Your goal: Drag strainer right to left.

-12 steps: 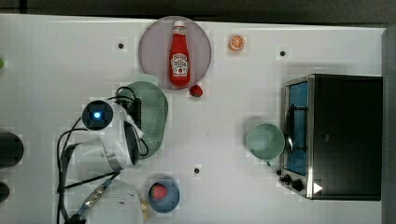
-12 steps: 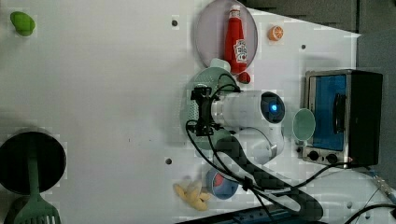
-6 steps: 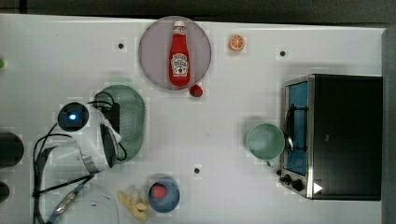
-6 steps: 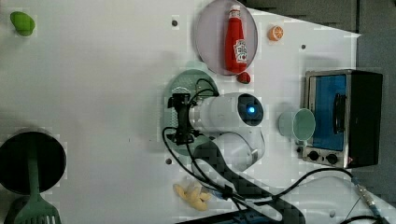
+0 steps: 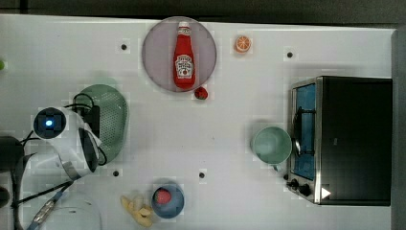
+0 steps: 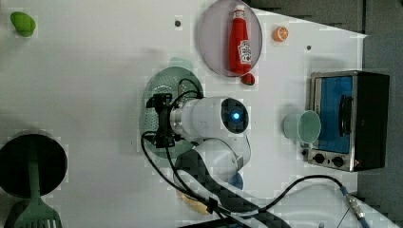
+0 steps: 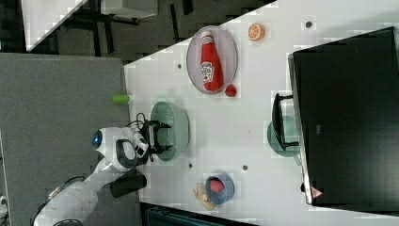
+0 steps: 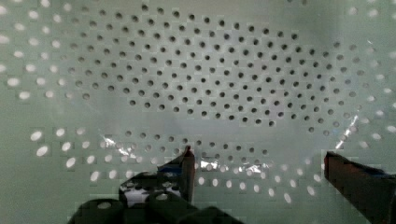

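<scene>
The strainer [image 5: 111, 120] is a pale mint-green oval colander with a dotted bowl, lying toward the top view's left. My gripper [image 6: 159, 121] reaches down into its bowl from above, and the white arm covers part of the rim. In the wrist view the perforated bowl of the strainer [image 8: 210, 70] lies close beneath the gripper [image 8: 259, 161]. The two fingertips [image 8: 187, 161] stand wide apart, so the gripper is open with nothing between them. In the right view the gripper [image 7: 160, 135] sits over the strainer [image 7: 175, 123].
A grey plate [image 5: 155, 52] with a ketchup bottle [image 5: 183, 57] lies at the top view's upper middle, an orange slice [image 5: 242, 43] beside it. A smooth mint cup [image 5: 271, 145] stands against the toaster oven [image 5: 349, 139]. A blue bowl [image 5: 167, 199] sits near the lower edge.
The arm and the strainer have slid together toward the top view's left, away from the plate and the cup. The fingers remain spread apart inside the bowl.
</scene>
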You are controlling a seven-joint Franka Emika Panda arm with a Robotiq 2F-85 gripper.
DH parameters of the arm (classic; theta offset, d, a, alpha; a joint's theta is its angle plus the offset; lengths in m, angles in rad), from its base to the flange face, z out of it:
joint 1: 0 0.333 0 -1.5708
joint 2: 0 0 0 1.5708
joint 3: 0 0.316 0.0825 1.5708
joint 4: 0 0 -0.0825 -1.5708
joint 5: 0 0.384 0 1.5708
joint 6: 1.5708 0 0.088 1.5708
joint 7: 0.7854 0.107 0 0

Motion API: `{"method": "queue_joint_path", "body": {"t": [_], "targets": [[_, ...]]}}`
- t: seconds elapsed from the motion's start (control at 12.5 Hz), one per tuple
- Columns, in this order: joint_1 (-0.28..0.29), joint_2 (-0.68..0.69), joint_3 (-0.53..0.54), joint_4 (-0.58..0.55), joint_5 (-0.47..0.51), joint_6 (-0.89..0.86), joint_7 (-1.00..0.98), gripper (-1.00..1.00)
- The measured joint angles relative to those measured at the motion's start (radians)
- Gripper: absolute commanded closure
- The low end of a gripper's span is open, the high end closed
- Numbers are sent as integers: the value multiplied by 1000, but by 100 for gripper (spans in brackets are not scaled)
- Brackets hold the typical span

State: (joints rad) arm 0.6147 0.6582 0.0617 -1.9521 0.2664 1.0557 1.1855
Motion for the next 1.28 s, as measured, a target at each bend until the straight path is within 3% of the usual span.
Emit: {"method": "queue_joint_path", "body": {"t": [0.8, 1.04, 1.28], "targets": [[55, 50, 5, 77, -1, 15, 44, -100], [59, 4, -11, 43, -19, -146, 1, -100], [92, -149, -115, 22, -17, -334, -167, -100]]}}
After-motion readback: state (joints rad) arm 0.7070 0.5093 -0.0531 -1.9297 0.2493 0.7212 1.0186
